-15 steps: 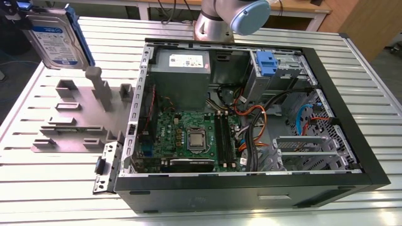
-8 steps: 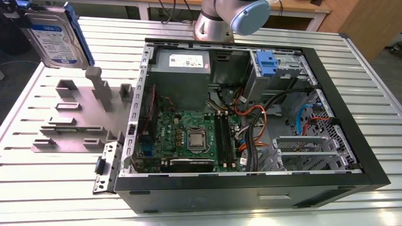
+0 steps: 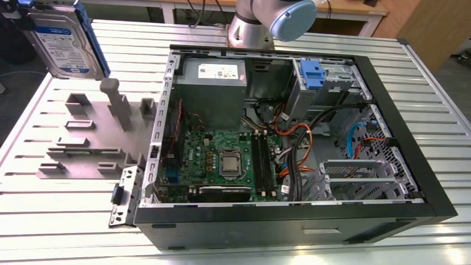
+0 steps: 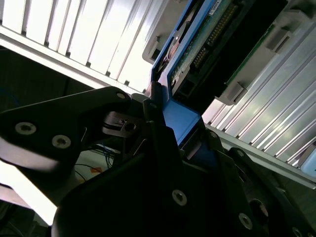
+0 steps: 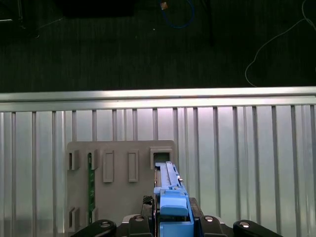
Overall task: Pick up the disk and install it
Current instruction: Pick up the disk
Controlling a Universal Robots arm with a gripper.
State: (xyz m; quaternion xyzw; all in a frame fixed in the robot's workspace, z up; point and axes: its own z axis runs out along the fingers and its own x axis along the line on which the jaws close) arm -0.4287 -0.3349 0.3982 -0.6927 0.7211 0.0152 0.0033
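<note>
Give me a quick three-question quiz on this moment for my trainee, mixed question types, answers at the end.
1. True or false: the disk is already seated inside the computer case.
2. In the second wrist view, what clamps the disk by its blue rail? A) the gripper B) a person's hand C) a cable
3. Fill in: inside the case, the bracket near the power supply is coloured ___.

Key: 1 false, it is lifted outside the case; 2 A; 3 blue.
</note>
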